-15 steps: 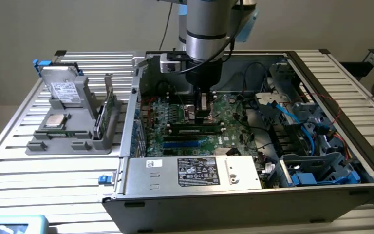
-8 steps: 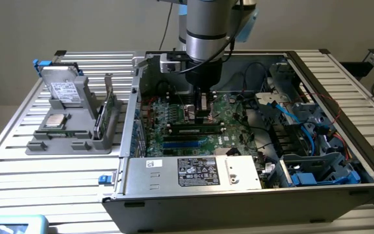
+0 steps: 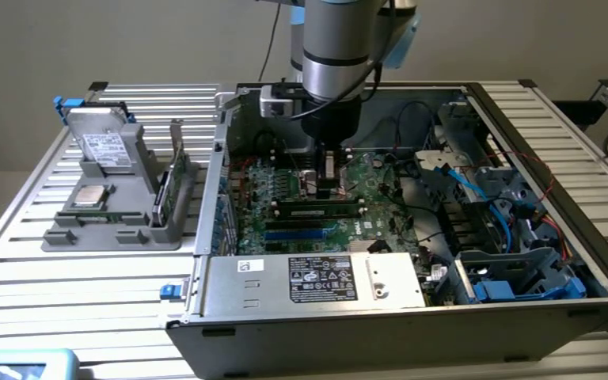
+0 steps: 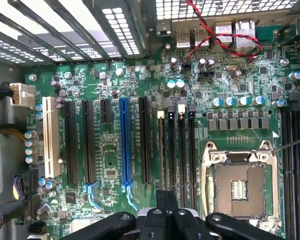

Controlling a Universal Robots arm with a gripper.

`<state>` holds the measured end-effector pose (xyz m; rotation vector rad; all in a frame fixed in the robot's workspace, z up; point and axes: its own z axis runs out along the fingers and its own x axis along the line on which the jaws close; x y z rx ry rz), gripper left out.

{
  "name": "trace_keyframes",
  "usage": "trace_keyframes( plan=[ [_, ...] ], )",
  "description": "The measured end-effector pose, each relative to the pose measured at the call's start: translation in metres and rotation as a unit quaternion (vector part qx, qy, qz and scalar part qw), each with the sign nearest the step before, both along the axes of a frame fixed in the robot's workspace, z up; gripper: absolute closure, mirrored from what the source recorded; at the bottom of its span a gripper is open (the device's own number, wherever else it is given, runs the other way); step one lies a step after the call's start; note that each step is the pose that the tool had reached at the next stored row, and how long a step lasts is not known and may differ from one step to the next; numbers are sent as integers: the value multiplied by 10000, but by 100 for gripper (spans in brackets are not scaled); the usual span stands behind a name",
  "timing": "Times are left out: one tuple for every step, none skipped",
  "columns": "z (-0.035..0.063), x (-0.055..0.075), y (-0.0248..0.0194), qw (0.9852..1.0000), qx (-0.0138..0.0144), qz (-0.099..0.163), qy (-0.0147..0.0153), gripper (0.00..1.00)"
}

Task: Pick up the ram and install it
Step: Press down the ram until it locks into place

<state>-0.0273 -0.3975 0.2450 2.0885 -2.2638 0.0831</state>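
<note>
Exterior view: the tool (image 3: 329,184) is seen lowered inside an open computer case (image 3: 410,317), directly over the green motherboard (image 3: 283,202). Its fingers are closed, with nothing held between them. The ram (image 3: 318,211) is seen lying lengthwise in a memory slot on the motherboard, just below the tool's tip and apart from it. A grey parts holder (image 3: 114,214) is set on the slatted worktop (image 3: 29,277) at the exterior view's left. In the wrist view, the closed fingers (image 4: 165,220) are seen above the motherboard (image 4: 110,160), beside an empty processor socket (image 4: 238,187).
</note>
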Motion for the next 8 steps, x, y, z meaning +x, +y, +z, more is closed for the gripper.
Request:
trace_keyframes(
  plan=[
    [0,0,0,10000,1,-66,-1,89],
    [0,0,0,9999,1,-136,-1,89],
    [0,0,-1,9998,0,-209,-1,89],
    [0,0,-1,9996,0,-281,-1,89],
    [0,0,-1,9994,0,-354,-1,89],
    [0,0,-1,9991,0,-432,-1,89],
    [0,0,-1,9988,0,-493,-1,89],
    [0,0,-1,9982,1,-603,-1,89]
  ],
)
